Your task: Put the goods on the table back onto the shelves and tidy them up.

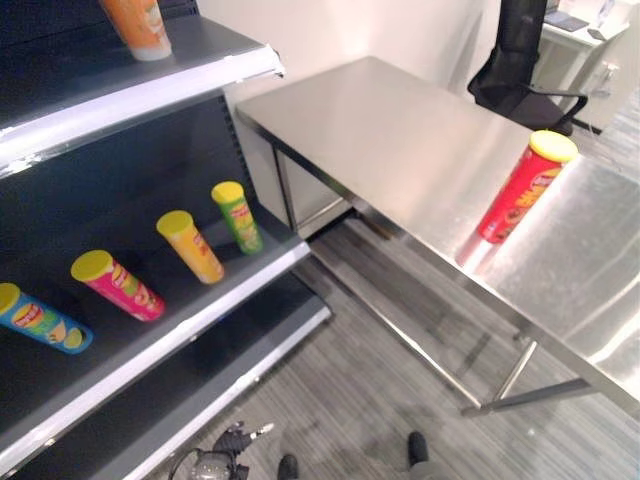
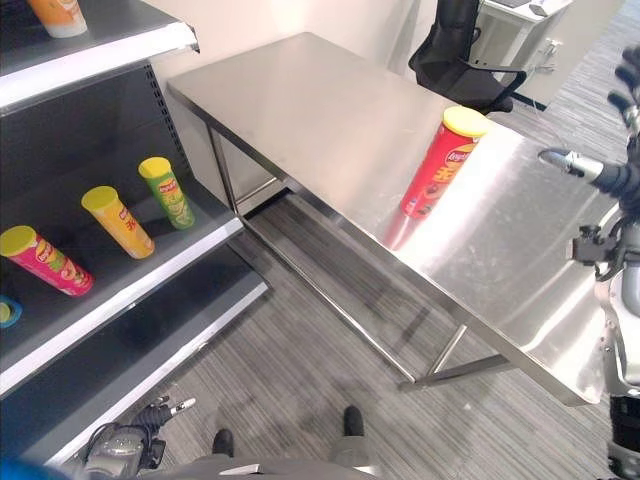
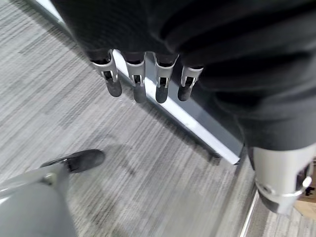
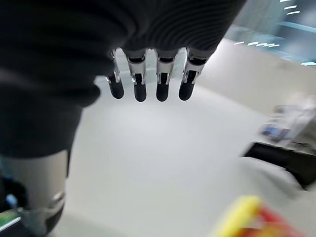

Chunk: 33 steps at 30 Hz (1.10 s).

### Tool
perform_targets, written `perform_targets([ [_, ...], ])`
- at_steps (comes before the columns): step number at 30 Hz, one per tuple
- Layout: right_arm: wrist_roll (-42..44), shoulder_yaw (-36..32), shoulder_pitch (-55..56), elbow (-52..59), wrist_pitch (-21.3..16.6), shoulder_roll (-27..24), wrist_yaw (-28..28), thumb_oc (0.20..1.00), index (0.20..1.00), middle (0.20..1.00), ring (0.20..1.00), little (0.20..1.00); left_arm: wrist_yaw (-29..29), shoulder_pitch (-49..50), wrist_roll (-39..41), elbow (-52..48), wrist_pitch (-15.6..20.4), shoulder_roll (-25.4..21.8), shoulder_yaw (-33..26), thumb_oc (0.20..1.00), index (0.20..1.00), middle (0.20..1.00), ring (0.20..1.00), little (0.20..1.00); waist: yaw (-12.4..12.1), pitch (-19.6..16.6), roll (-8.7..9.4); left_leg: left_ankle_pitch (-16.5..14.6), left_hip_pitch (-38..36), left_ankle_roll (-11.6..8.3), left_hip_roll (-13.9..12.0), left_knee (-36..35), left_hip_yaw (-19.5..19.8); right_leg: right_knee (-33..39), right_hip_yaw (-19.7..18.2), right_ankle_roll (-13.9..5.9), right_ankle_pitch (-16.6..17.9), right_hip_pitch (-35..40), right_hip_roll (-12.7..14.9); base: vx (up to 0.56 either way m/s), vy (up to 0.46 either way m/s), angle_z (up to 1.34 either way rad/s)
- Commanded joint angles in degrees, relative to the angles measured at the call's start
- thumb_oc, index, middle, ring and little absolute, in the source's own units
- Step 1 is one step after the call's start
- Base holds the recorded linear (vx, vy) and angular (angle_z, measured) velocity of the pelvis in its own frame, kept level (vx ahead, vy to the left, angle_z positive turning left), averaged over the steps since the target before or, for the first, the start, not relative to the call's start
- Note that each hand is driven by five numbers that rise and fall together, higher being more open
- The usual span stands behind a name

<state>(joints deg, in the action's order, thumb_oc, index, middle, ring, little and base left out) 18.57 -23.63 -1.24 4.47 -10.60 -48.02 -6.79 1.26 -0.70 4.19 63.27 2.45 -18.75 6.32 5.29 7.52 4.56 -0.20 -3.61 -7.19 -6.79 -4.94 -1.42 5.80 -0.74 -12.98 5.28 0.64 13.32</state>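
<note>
A light, stiff, slippery red can (image 1: 522, 190) stands near the table (image 1: 400, 140) edge, best gripped mid-body; both hands (image 4: 148, 84) (image 3: 145, 81) are seen relaxed, empty

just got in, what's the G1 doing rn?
Restocking, nothing in hand yet. One red can with a yellow lid stands upright on the steel table. The right hand is raised near it, fingers straight and holding nothing. The left hand hangs open over the floor. Four cans already sit on the middle shelf: blue, pink, orange and green.
</note>
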Motion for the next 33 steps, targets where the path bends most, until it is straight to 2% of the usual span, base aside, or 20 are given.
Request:
perform_targets([
  [1,-3.74,0.0,-2.2,-1.48,0.65,-2.86,-0.26,1.0,1.0,1.0,1.0,1.0,0.47,-3.07,-0.41,1.23,1.03,-1.42,-0.26,1.0,1.0,1.0,1.0,1.0,0.19,-0.99,-0.58,-1.23,3.24,3.41,3.49,0.6,-2.12,-1.5,3.97,4.88,-7.39,2.21,-8.99,0.09,0.123,-0.33],
  [2,-4.13,-0.5,-1.3,-2.27,1.21,-2.02,-0.48,1.0,1.0,1.0,1.0,1.0,0.64,-2.0,-0.41,1.94,0.96,-2.25,-1.96,1.0,1.0,1.0,1.0,1.0,0.12,-0.96,-0.92,-1.45,2.34,3.59,3.54,0.21,-2.81,-1.58,3.53,4.69,-7.25,2.4,-8.57,0.08,0.096,-0.34],
  [6,-7.3,-2.56,3.1,-5.17,2.46,1.1,-1.51,1.0,1.0,1.0,1.0,1.0,1.95,0.97,-2.19,2.6,0.89,0.1,-2.53,1.0,1.0,1.0,1.0,1.0,-0.83,-0.98,-0.91,-1.91,1.74,3.86,3.76,-0.06,-2.52,-1.78,4.28,4.39,-7.48,2.78,-7.84,0.05,0.032,-0.13],
  [10,-7.28,-0.28,2.12,-7.02,3.01,1.85,-1.64,1.0,1.0,1.0,1.0,1.0,2.66,0.92,-2.48,4.16,0.51,0.39,-2.83,1.0,1.0,1.0,1.0,1.0,-1.46,-1.13,-0.78,-2.09,1.44,3.78,3.79,-0.06,-2.24,-1.77,4.92,4.36,-7.73,3.18,-7.5,0.03,-0.016,0.04],
  [20,-4.91,6.18,-5.52,-14.0,3.64,-1.03,-2.53,1.0,1.0,1.0,1.0,1.0,3.36,3.12,-1.42,6.74,-0.29,-0.18,-3.91,1.0,1.0,1.0,1.0,1.0,-4.85,-1.05,-0.31,-1.42,0.97,2.43,3.11,-0.06,0.33,-1.01,8.04,5.17,-8.84,5.32,-8.01,0.04,-0.069,0.22],
  [33,-5.67,8.72,-9.73,-19.45,4.2,-3.8,-4.75,1.0,1.0,1.0,1.0,1.0,4.32,3.64,-0.39,8.17,-0.47,-0.16,-3.48,1.0,1.0,1.0,1.0,1.0,-6.38,-1.19,-0.14,-0.82,1.21,1.46,2.71,-0.06,2.72,-0.8,11.33,5.8,-9.83,6.87,-8.49,0.02,-0.04,0.15],
])
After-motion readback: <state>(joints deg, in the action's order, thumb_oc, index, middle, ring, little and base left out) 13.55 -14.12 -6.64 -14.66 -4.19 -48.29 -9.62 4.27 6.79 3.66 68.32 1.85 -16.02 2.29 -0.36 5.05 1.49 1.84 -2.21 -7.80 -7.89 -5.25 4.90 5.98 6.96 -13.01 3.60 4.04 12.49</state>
